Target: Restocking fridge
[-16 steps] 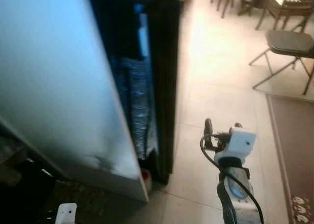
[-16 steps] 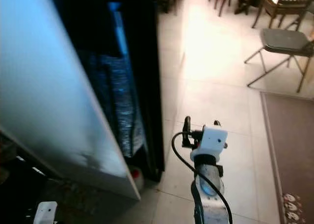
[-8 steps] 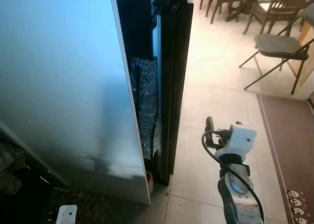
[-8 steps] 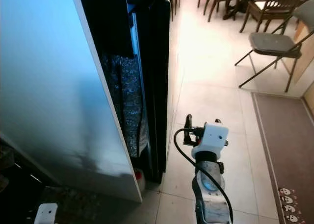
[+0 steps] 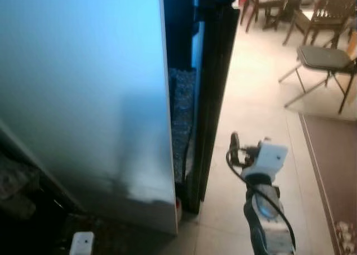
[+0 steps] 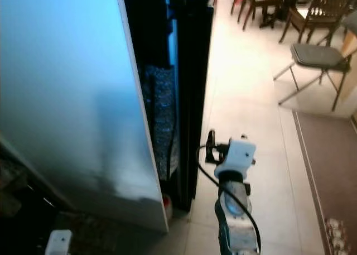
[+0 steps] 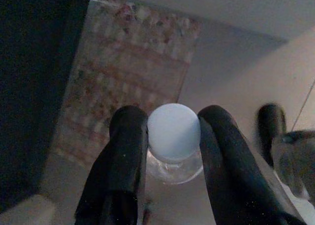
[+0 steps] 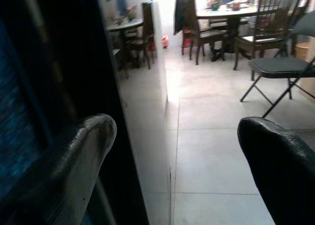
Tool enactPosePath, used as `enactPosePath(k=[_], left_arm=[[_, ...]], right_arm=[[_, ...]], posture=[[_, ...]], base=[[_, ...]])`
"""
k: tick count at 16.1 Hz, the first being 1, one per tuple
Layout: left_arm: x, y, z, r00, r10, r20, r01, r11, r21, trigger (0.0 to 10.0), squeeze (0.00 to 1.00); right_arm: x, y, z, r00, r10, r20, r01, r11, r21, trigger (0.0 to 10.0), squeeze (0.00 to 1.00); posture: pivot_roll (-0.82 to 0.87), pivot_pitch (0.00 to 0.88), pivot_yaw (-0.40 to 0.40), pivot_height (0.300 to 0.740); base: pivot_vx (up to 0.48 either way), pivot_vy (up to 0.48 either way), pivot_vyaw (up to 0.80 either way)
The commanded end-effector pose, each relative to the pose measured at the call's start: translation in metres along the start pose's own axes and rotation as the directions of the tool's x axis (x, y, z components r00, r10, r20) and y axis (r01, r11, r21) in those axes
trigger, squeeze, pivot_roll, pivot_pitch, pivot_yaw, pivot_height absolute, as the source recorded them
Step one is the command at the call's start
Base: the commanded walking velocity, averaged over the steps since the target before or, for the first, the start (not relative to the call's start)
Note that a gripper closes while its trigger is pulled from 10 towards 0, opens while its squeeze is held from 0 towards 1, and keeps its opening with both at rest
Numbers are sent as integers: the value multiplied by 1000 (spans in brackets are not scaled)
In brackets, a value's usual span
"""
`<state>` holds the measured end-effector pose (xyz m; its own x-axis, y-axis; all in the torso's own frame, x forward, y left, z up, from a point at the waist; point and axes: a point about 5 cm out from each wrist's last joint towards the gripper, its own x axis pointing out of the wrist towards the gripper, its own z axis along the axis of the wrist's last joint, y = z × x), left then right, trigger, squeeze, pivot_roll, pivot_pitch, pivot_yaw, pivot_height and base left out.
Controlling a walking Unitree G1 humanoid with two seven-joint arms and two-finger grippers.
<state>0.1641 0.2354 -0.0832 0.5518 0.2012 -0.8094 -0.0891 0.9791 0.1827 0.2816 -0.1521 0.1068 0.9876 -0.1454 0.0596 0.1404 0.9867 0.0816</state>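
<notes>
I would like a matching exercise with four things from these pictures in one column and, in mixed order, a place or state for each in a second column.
Column one:
1. left gripper
2. right gripper
3. folding chair
4. fridge door

Column two:
A. stands on the tiled floor, far right
B. fingers apart, nothing between them
C. large pale panel at the robot's left, swung open
D. fingers closed around a bottle with a white cap

Pairs: 1-D, 2-B, 3-A, 4-C
</notes>
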Motion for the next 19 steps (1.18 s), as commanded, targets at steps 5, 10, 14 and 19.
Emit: enactPosePath(k=[5, 10, 14, 19], left_arm=[[0, 4, -2, 1000, 15, -10, -15, 1000, 23, 10000, 0], [0, 8, 1, 1000, 15, -5, -15, 1000, 27, 10000, 0], [0, 11, 0, 1000, 12, -1, -12, 1000, 10, 10000, 0], [1, -7, 3, 1000, 7, -1, -7, 1000, -9, 10000, 0]], right_arm=[[-3, -3, -7, 999, -27, -25, 28, 1000, 11, 10000, 0], [6, -22, -4, 996, -86, -30, 85, 996, -20, 10000, 0], [25, -41, 2, 998, -46, -49, 43, 997, -64, 10000, 0], [16, -17, -3, 996, 63, -57, -69, 992, -110, 10000, 0]], posture=[[-18, 13, 113, 740], [-9, 24, 117, 740], [-14, 27, 117, 740], [-30, 35, 74, 740]], base=[[0, 162, 0], [0, 0, 0], [0, 0, 0], [0, 0, 0]])
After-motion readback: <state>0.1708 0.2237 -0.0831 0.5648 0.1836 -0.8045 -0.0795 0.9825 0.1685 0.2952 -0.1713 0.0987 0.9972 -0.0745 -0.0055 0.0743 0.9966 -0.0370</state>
